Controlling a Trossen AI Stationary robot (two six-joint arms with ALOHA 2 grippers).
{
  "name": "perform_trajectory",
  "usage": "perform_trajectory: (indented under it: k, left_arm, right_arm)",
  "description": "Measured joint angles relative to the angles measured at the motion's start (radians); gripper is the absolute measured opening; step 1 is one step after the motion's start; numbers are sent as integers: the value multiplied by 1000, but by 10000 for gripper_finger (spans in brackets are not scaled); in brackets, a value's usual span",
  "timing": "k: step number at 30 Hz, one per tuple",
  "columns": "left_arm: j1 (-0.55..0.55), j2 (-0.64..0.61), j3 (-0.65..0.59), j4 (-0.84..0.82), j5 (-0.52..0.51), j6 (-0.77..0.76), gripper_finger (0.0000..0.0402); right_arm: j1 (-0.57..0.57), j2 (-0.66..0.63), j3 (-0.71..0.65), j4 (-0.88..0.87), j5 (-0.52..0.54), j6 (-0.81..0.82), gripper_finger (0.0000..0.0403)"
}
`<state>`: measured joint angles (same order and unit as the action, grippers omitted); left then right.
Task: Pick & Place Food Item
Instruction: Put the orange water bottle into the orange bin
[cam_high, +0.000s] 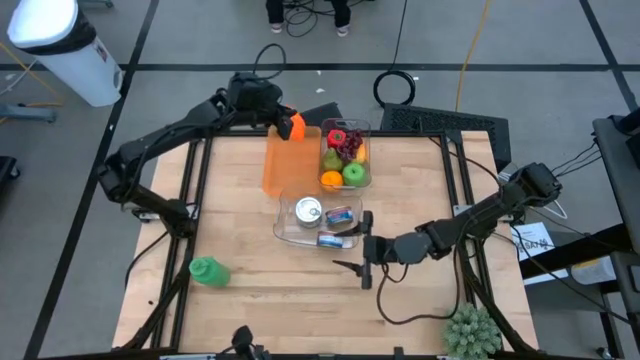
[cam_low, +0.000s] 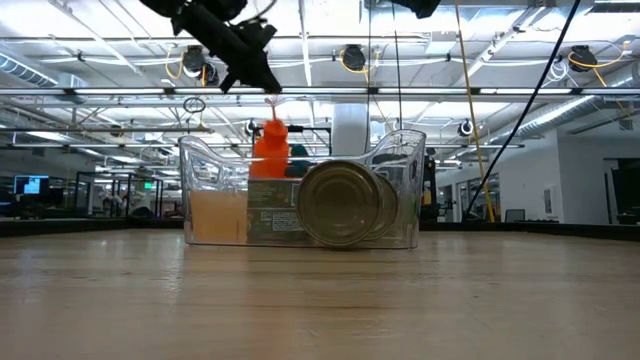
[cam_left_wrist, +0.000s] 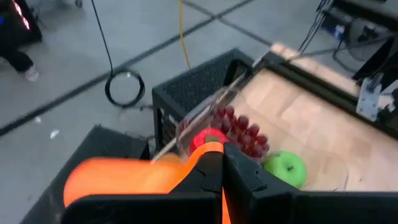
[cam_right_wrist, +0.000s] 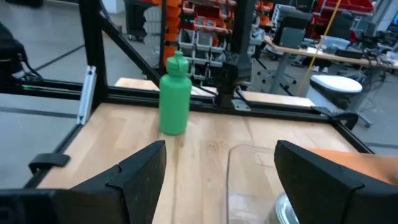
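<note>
So the left gripper (cam_high: 288, 124) is pinching an orange food item (cam_high: 293, 127) up at the far edge of the table, right beside the fruit bin (cam_high: 345, 155). Right gripper (cam_high: 357, 262) sits spread wide by the clear can bin (cam_high: 316, 222).

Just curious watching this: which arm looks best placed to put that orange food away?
The left. Its gripper already holds the orange item by the fruit bin. The right gripper hangs open, holding nothing.
</note>
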<state>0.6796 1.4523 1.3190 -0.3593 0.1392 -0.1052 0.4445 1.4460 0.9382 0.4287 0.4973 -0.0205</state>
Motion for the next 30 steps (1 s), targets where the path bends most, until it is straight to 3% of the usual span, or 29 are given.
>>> perform_trajectory:
  k: [11,30]
  left_arm:
    - [-14,-68,0,2,12,-26,1]
    - [-34,98,0,74,70,-87,1]
  right_arm:
    - [-39,0,0,-23,-1,14,281]
    - [-40,0,0,-23,-1,9,281]
